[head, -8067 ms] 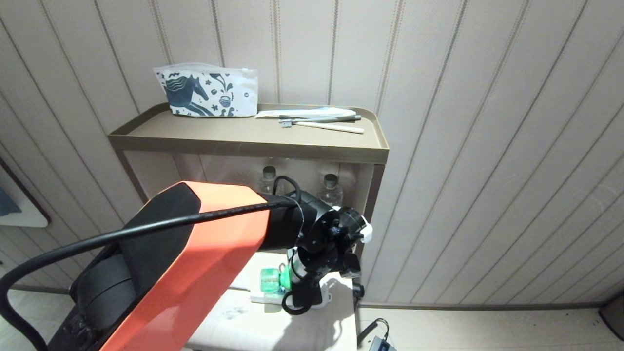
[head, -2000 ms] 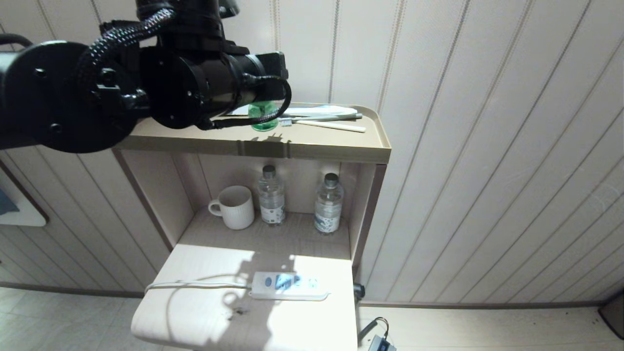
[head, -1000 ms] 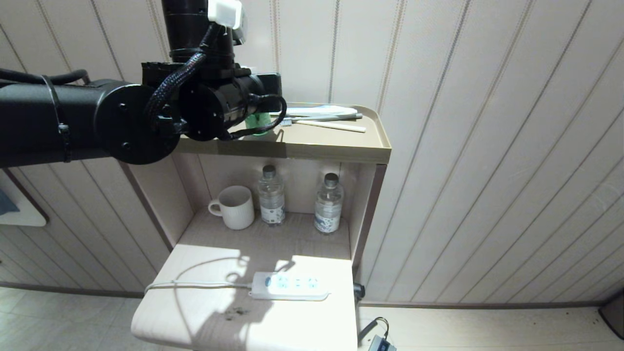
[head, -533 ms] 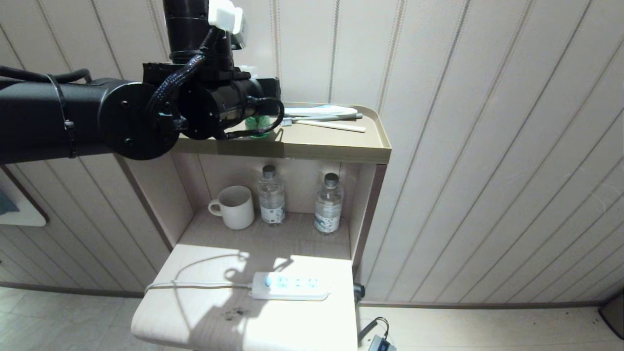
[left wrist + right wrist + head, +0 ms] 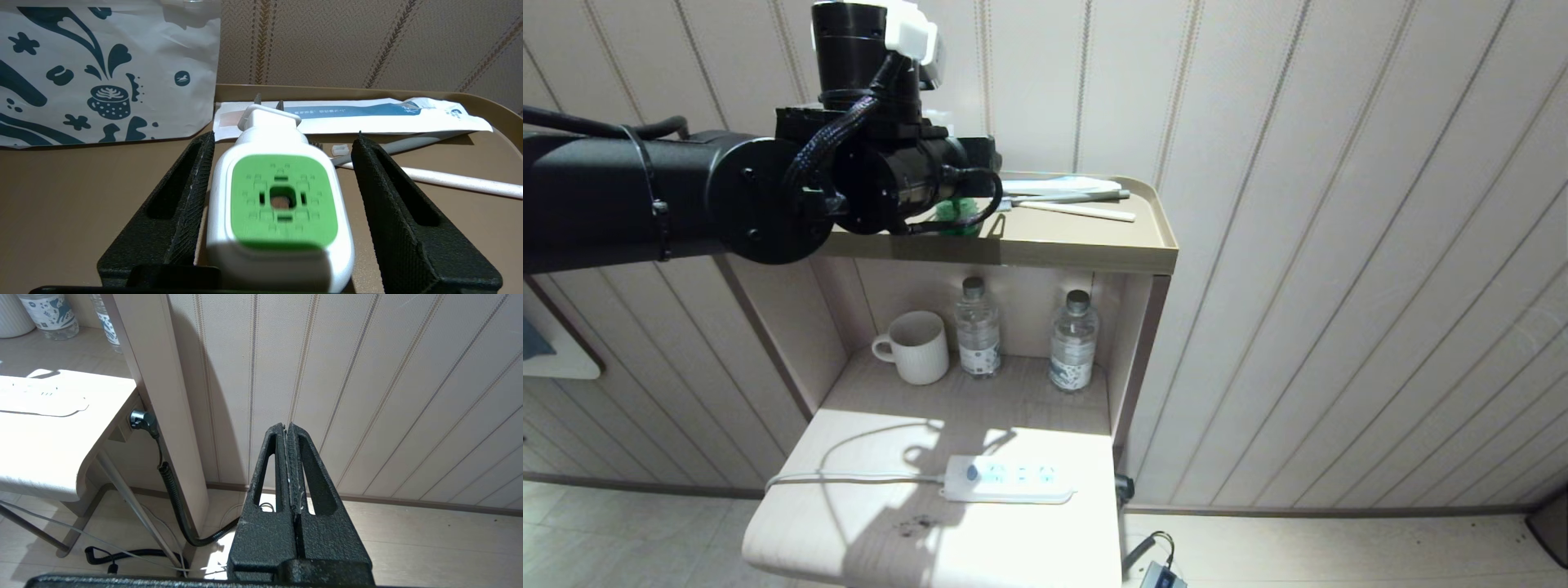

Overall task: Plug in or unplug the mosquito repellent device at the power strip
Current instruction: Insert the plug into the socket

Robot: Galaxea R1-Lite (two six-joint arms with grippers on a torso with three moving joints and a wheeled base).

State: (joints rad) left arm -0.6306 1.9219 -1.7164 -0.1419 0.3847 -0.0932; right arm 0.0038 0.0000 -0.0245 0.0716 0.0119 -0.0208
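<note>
Left gripper [image 5: 282, 179] spread, fingers clear of mosquito repellent device [image 5: 280, 212] | device: white body, green vented face, prongs up | standing on brown shelf [image 5: 81, 183]

A tan tray shelf [image 5: 1045, 245] is carrying the repellent [image 5: 956, 214], a pouch [image 5: 81, 73] at 10 o'clock, toothbrushes [image 5: 1078, 204] at 2 o'clock.

Patterned pouch [image 5: 102, 69], toothbrushes [image 5: 1078, 204] on top shelf [image 5: 1054, 241]; mug [image 5: 917, 347], two water bottles [image 5: 978, 339] below
</note>
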